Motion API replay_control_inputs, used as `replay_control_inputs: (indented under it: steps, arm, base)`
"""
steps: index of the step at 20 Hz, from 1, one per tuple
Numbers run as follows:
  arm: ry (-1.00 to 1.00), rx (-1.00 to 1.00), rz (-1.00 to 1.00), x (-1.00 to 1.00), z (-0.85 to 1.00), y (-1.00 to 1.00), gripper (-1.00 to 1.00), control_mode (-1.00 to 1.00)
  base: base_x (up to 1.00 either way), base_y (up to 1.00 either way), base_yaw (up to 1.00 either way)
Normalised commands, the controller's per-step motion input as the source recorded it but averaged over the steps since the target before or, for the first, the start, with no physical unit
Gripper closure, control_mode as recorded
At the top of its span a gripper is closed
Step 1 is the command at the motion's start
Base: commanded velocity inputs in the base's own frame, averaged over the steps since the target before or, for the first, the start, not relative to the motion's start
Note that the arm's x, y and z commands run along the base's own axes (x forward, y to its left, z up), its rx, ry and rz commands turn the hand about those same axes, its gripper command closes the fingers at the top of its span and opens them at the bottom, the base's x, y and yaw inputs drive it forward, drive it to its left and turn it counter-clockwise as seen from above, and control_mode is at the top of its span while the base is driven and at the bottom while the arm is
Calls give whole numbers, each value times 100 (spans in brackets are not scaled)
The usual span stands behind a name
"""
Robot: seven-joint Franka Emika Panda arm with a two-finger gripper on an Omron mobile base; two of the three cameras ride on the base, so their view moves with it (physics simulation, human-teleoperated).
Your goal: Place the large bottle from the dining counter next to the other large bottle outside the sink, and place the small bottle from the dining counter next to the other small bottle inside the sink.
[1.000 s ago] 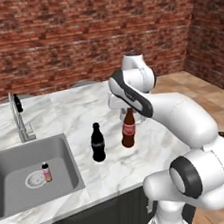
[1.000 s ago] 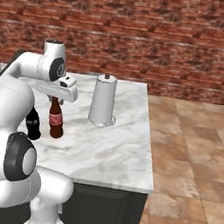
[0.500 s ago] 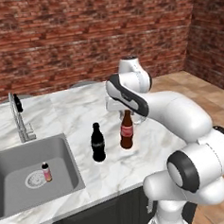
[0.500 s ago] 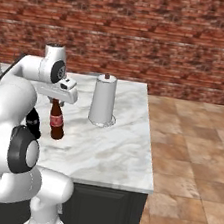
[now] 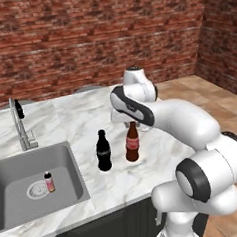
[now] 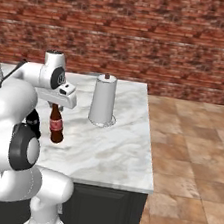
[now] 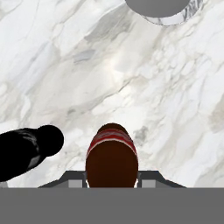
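While the pincer (image 5: pixel 132 123) sits right over the large bottle (image 5: pixel 132 144), its fingers are closed on the bottle's neck. That brown bottle hangs upright just above the marble counter (image 5: pixel 85 110). Just beside it, on the sink side, stands the other large bottle (image 5: pixel 103 151), all black. The other small bottle (image 5: pixel 49 182) is down inside the sink (image 5: pixel 73 166). A tall grey paper towel roll stands on the far side.

Counter top (image 5: pixel 80 118) – white-grey veined marble, smooth, soft sheen. Sink (image 5: pixel 68 164) – matt grey metal; faucet (image 5: pixel 20 128) – chrome. Large bottle (image 5: pixel 133 143) – glossy brown, red label band. Other large bottle (image 5: pixel 103 151) – glossy black. Back wall (image 5: pixel 85 37) – rough red brick.
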Motion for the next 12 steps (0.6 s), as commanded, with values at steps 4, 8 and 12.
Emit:
replay_control_inputs:
  steps: [4, 8, 12]
  arm:
    - [0, 0, -1, 6, -19, 1, 100, -100]
    - [0, 0, -1, 0, -16, 0, 100, -100]
    - [0, 0, 0, 0, -13, 0, 100, -100]
  base:
    - [0, 0, 0]
    - [0, 0, 0]
    - [0, 0, 0]
